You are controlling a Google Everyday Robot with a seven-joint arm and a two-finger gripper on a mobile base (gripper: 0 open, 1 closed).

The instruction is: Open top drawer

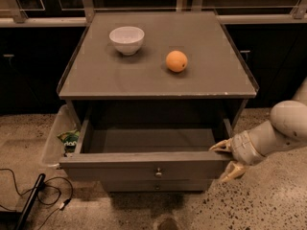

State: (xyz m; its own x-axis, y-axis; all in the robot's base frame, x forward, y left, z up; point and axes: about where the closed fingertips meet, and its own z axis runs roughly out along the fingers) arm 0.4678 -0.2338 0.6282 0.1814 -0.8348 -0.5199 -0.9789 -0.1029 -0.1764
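Grey top drawer stands out — tool spread, straddling its right end.

Smooth plastic hand beside matt wooden drawer

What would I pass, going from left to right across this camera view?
Black cable on the floor → clear bin → white bowl → brass knob of the top drawer → orange → gripper, at that open drawer's right front corner.
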